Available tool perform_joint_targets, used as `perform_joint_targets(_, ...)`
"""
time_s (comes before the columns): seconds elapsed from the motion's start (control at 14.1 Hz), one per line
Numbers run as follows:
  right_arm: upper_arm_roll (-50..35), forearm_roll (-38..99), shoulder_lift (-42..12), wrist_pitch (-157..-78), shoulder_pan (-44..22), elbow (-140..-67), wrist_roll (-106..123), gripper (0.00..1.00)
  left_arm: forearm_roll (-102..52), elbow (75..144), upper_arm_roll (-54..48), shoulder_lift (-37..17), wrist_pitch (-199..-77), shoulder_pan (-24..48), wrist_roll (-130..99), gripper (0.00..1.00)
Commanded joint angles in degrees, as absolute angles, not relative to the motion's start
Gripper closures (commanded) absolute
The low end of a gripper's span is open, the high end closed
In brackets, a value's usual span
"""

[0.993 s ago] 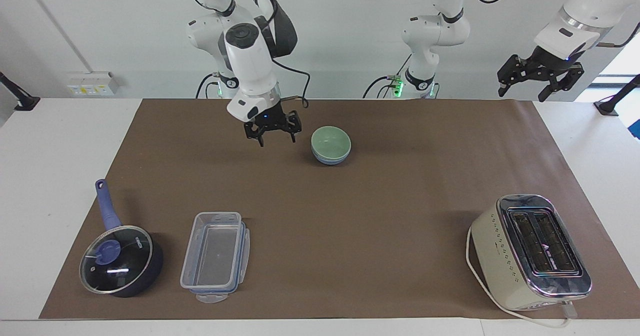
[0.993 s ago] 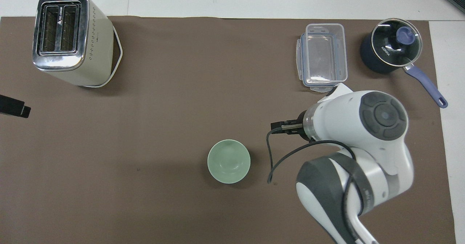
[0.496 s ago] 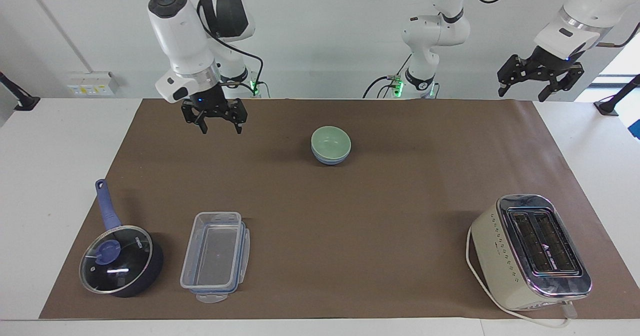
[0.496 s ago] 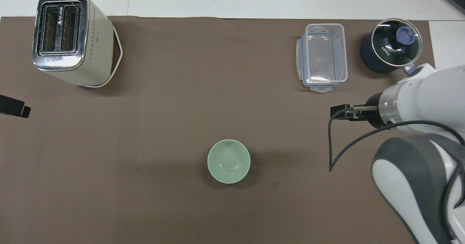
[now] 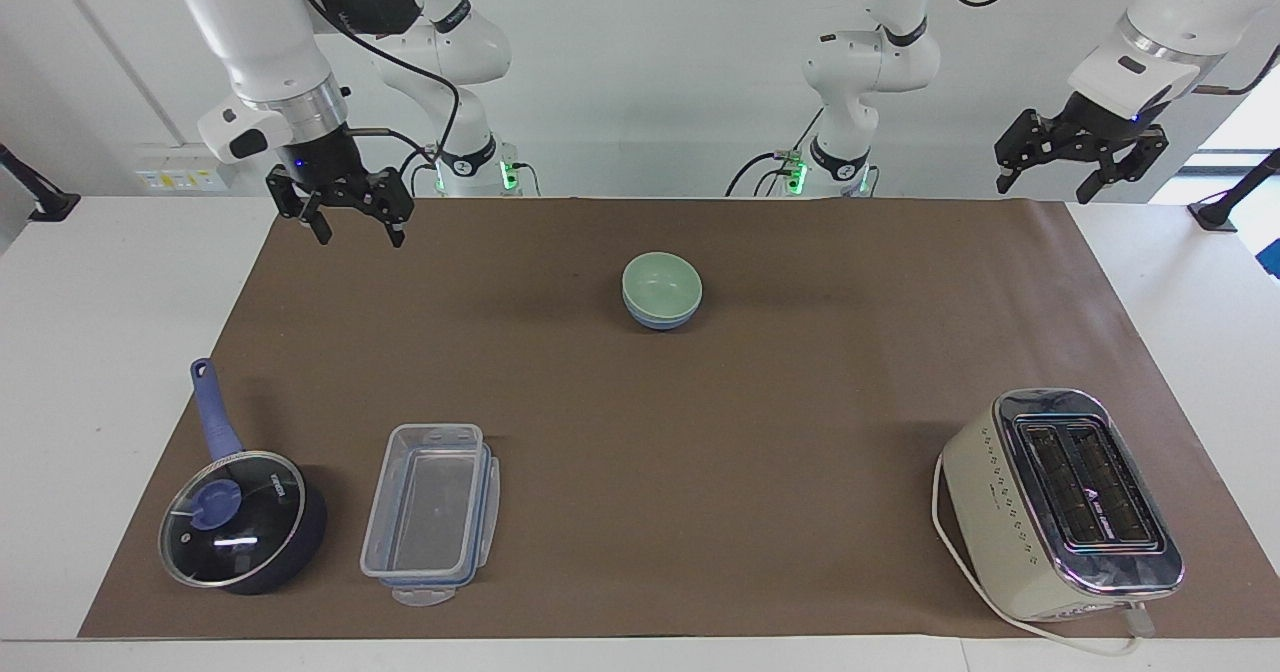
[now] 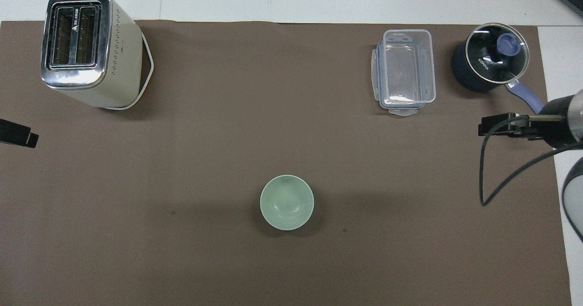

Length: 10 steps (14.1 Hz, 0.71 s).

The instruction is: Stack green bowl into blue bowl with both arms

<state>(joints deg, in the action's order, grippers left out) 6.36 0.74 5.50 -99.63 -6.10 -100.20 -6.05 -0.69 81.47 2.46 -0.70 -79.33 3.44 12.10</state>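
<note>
Mint-green bowl [image 5: 661, 281] nested upright in periwinkle-blue bowl [image 5: 660, 321].

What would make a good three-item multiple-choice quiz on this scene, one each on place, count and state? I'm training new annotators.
1. Where is the green bowl?
A. nested in the blue bowl
B. in the clear container
C. on the toaster

2. How many slots does the toaster have?
A. one
B. two
C. four

3. What is the right claw doing?
A. gripping the saucepan
B. open, holding nothing
C. shut on a bowl

Key: 1 A, blue shows just under the green rim. 2 B, two slots show on top. 3 B, it hangs empty over the mat's corner, like the left claw.
</note>
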Motion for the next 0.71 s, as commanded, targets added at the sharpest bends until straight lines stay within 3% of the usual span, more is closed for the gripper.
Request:
perform_joint_targets(0.0, 5.89, 0.35, 4.57, -93.8, -3.52, -93.02, -4.48, 0.0, 0.26, 82.71, 1.93, 0.35, -79.37, 2.81, 12.22, 0.0)
perform_joint_targets(0.21, 5.89, 0.09, 3.43, -85.01, -1.85, -86.32, -4.66, 0.0, 0.26, 82.62, 1.93, 0.44, -79.37, 2.81, 12.22, 0.0)
perform_joint_targets(0.64, 5.54, -0.7, 5.8, -86.22, -2.02, -91.58, -4.48, 0.0, 0.26, 82.7, 1.93, 0.44, -79.37, 2.81, 12.22, 0.0)
